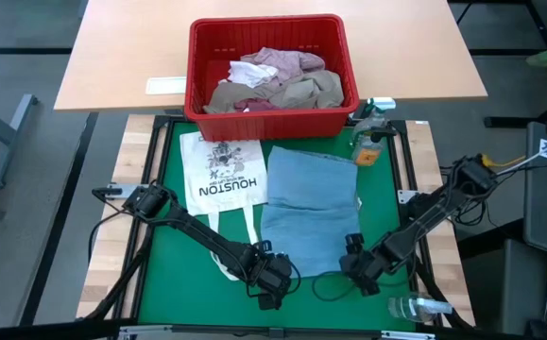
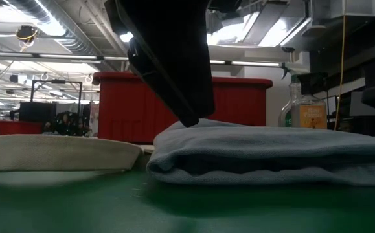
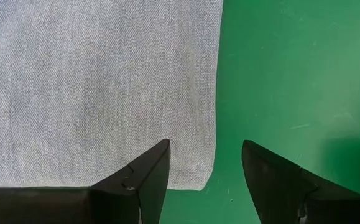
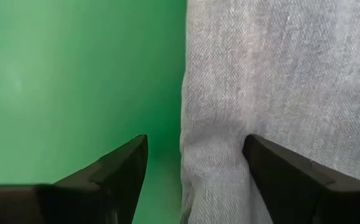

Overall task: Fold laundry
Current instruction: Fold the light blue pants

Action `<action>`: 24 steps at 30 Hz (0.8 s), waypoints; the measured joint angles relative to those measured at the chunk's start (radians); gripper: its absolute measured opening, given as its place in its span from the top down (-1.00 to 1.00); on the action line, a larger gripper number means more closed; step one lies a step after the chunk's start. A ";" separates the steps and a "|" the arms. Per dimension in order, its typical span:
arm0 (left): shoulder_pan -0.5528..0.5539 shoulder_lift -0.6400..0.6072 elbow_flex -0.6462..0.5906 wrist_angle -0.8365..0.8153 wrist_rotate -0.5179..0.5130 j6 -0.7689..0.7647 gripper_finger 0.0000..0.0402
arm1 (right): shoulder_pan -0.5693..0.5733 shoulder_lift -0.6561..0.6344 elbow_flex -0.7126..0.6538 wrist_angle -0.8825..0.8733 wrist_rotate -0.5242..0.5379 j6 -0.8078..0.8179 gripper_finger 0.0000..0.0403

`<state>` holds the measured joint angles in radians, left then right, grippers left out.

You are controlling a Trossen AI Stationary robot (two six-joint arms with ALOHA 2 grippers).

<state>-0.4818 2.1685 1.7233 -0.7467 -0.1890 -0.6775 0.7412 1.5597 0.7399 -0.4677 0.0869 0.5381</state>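
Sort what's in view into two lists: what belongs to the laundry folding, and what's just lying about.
Job:
jeans, folded on the mat
clothes in the basket
left gripper, open at the jeans' corner
right gripper, open at the jeans' edge

Lying about:
tote bag
bottle
red basket

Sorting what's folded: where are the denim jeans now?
In the high view, the folded jeans lie mid-mat, right of the Houston tote bag, below the red basket, with both open grippers at their near edge.
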 joint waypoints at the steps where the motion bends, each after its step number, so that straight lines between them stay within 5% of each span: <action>1: -0.003 0.000 0.000 0.000 0.000 0.005 0.05 | -0.001 0.011 0.000 -0.002 0.001 0.005 -0.37; 6: -0.021 0.000 0.000 -0.001 -0.001 0.076 0.05 | 0.000 0.036 0.001 -0.009 0.010 0.005 -0.21; 18: -0.056 0.000 0.000 -0.001 -0.011 0.088 0.05 | -0.002 0.039 -0.003 -0.030 0.061 0.008 0.70; 24: -0.067 0.000 -0.023 -0.001 -0.076 0.093 0.05 | -0.002 0.040 -0.004 -0.030 0.061 0.008 0.79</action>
<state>-0.5493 2.1681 1.7002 -0.7476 -0.2651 -0.5847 0.7391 1.5993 0.7361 -0.4976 0.1478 0.5457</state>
